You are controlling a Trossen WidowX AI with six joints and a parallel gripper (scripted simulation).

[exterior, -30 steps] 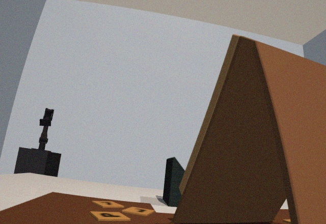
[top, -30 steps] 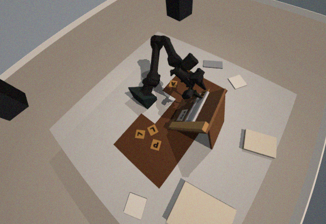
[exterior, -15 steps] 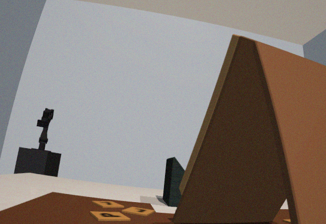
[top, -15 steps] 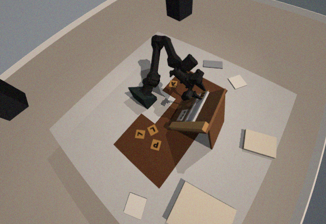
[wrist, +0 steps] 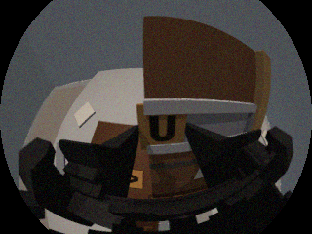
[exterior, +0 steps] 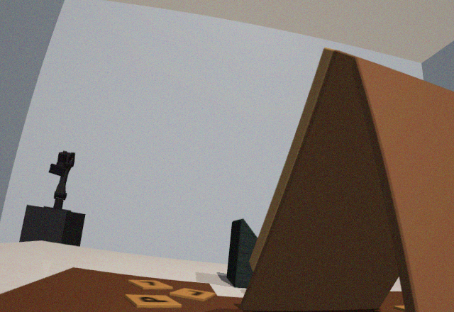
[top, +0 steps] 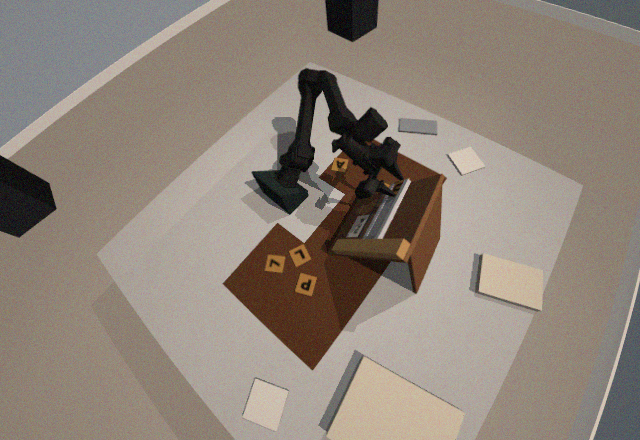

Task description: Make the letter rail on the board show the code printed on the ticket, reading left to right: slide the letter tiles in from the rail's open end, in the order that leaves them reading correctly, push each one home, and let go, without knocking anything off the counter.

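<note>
Showing a bold black U [wrist: 163, 128]

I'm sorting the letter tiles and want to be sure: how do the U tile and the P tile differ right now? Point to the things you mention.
The U tile [wrist: 176, 128] is between the jaws at the rail, while the P tile [top: 306, 284] [exterior: 153, 300] lies loose on the brown surface. The U tile is tilted with the board; the P tile lies flat. Both are orange-brown with one dark letter.
</note>
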